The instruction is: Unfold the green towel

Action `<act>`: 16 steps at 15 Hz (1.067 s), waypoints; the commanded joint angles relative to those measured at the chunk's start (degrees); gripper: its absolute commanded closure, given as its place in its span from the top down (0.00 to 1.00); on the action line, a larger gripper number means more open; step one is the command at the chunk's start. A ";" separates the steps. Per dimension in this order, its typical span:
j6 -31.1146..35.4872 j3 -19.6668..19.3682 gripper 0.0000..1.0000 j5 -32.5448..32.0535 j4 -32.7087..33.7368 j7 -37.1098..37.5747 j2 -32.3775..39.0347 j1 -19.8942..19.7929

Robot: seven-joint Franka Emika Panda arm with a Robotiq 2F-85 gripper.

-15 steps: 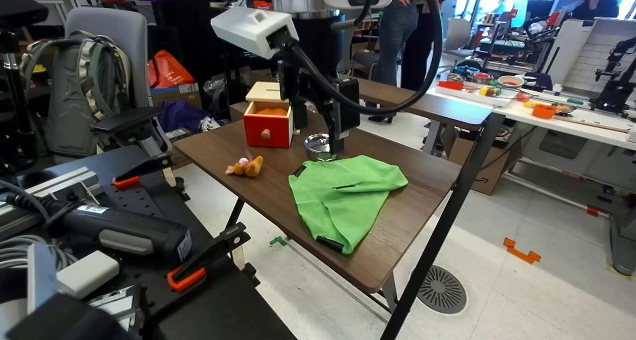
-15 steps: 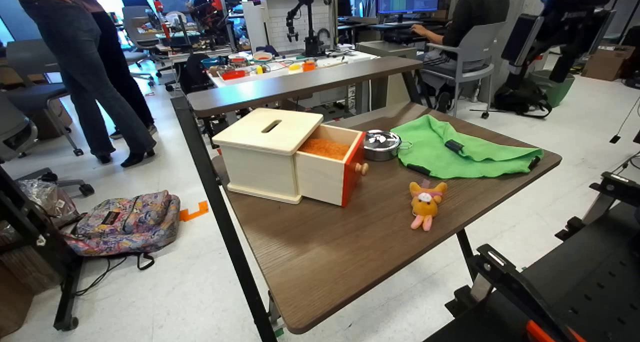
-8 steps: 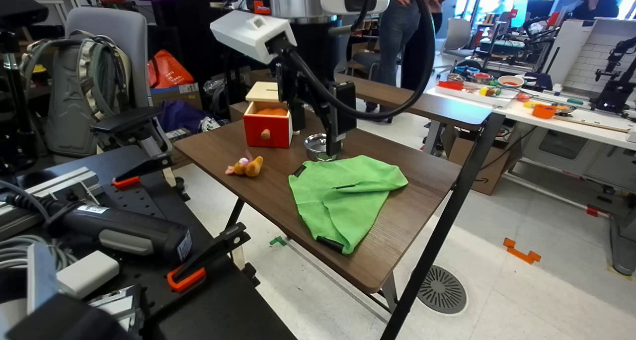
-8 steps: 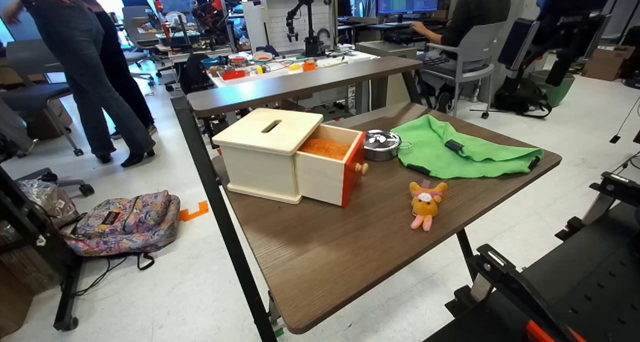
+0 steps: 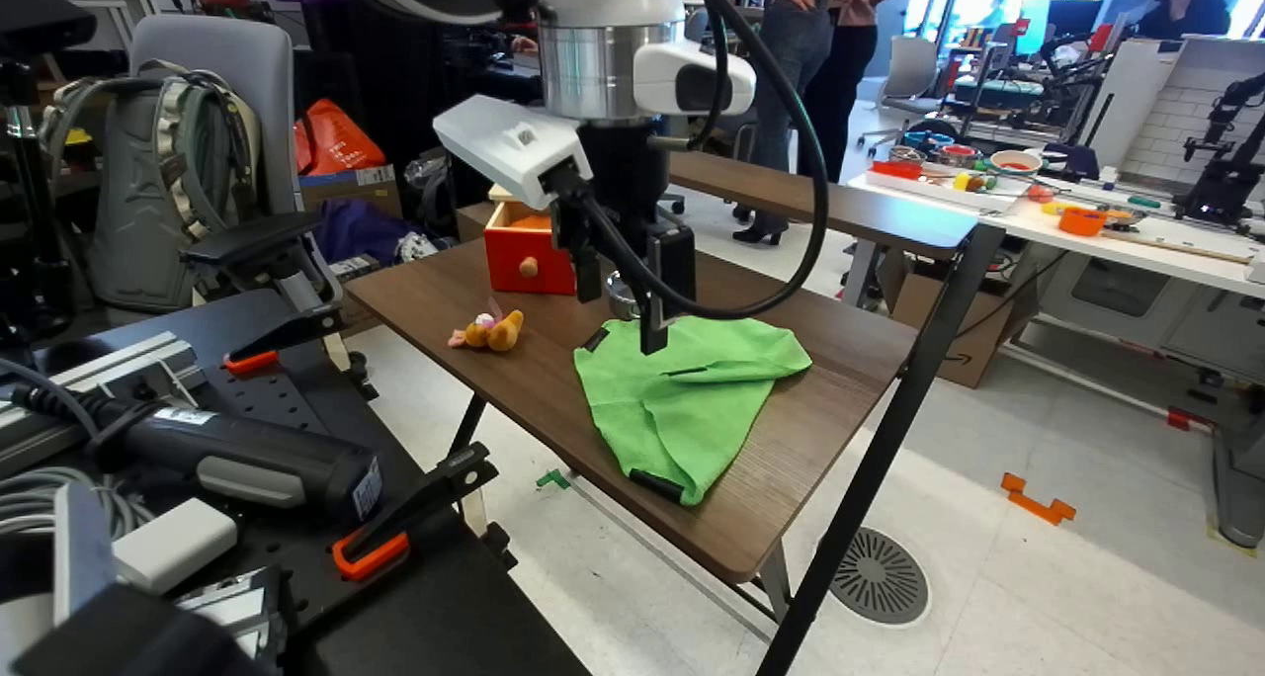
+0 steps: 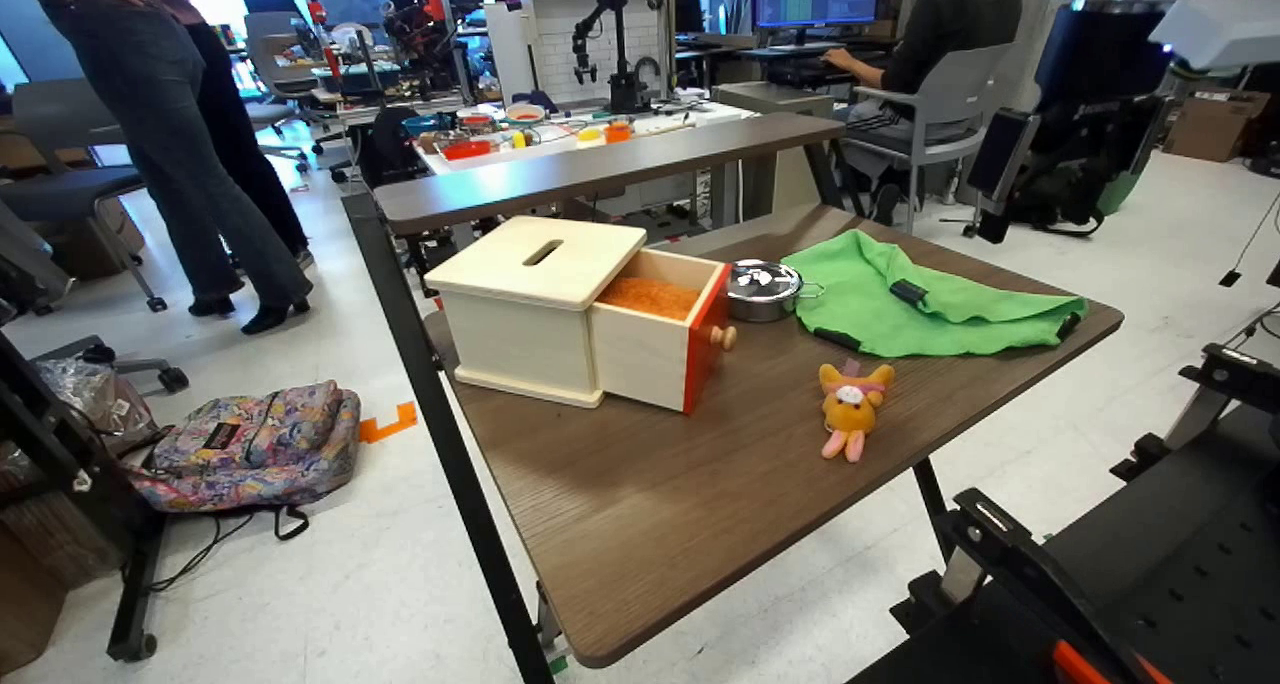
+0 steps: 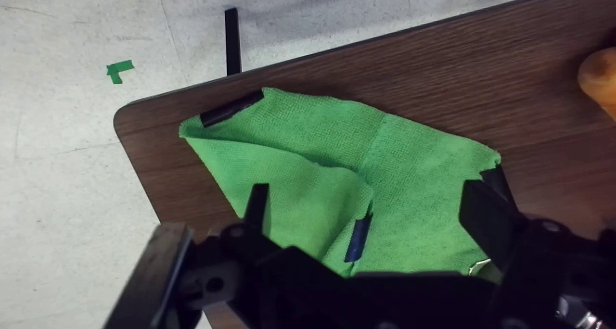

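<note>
The green towel (image 5: 707, 399) lies rumpled on the brown table, partly folded over itself, in both exterior views (image 6: 860, 314). In the wrist view the towel (image 7: 418, 175) has a flap folded over at the left, with a dark taped edge in the middle. Other dark taped edges show at its upper left and right. My gripper (image 5: 621, 310) is open and empty above the towel, near its pot end. It also shows at the right of an exterior view (image 6: 1052, 216). In the wrist view its fingers (image 7: 365, 188) stand wide apart over the towel, apparently not touching it.
A metal pot (image 6: 765, 289) stands against the towel's edge. A wooden box (image 6: 520, 334) with its red-fronted drawer (image 5: 529, 261) pulled out holds something orange. A plush toy (image 6: 850, 414) lies near the table's edge. A raised shelf (image 6: 620, 169) runs along one side of the table (image 6: 640, 524).
My gripper has come down toward the towel and moved slightly sideways, still open. The towel, box, pot and toy have not moved.
</note>
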 commanded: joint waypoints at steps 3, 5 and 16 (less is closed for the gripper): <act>2.84 0.32 1.00 -0.34 4.46 1.23 6.65 -0.71; 2.87 0.35 1.00 -0.41 5.77 1.54 8.71 -0.69; 2.81 0.10 1.00 -0.39 12.30 3.55 16.23 -0.48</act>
